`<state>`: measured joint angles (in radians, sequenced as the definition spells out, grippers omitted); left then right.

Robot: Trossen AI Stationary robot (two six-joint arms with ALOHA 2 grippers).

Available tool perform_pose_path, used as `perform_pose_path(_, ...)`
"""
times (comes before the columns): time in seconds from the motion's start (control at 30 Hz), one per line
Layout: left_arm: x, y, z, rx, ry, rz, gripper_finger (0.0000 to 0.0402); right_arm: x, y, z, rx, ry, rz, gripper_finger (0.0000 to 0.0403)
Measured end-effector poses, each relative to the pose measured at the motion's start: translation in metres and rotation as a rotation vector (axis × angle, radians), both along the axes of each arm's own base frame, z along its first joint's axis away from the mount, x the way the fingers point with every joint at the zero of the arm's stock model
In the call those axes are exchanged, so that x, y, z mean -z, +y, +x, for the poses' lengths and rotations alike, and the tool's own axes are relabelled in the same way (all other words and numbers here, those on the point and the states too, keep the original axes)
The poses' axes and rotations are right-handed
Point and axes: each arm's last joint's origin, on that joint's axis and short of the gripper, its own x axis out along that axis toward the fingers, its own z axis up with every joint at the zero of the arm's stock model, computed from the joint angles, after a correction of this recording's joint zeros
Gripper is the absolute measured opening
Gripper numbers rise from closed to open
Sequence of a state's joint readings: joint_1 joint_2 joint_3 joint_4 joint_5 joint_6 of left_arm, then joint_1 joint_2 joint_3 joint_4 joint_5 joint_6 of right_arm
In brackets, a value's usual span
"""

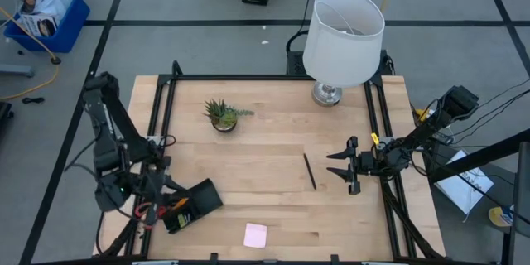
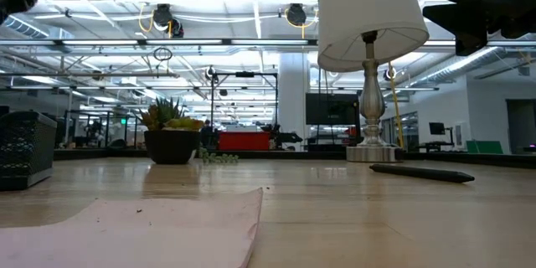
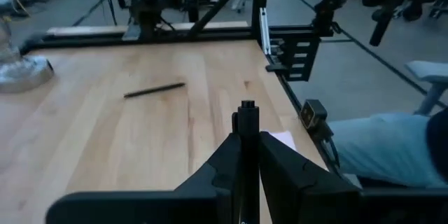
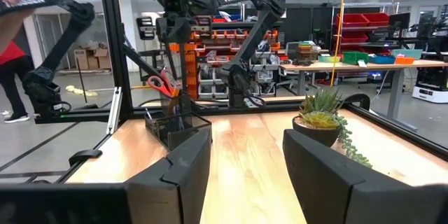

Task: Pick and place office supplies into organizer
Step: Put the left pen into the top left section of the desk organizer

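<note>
One black pen point(image 1: 309, 171) flat, lengthwise roughly toward the lamp point(image 1: 342, 35); left pincer point(image 3: 246, 122) apparently clamping another pen; right pincer point(image 1: 341, 166) wide.

The left tool point(image 1: 153, 203) covers part of the organizer point(image 1: 195, 204), so its contents are too small to sort. The low view's near edge cuts off the pink pad point(image 2: 142, 234).

End effector point(image 3: 246, 155) grips (perhaps) a pen point(image 3: 246, 115)
</note>
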<state>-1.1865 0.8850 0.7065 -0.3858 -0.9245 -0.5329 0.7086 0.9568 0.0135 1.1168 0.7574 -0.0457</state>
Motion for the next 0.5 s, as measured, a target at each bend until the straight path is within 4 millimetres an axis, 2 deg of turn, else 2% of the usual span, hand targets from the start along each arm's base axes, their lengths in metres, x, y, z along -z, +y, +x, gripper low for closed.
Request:
perform_pose_path(0.3,0.012,0.028,-0.013,0.031,0.016,-0.121,0.0046,0.000,0.000,0.000,0.000,0.000,0.000,0.0176)
perform_pose_path(0.5,0.018,0.034,-0.014,0.048,0.011,-0.213,0.0046,0.000,0.000,0.000,0.000,-0.001,0.001,0.0172)
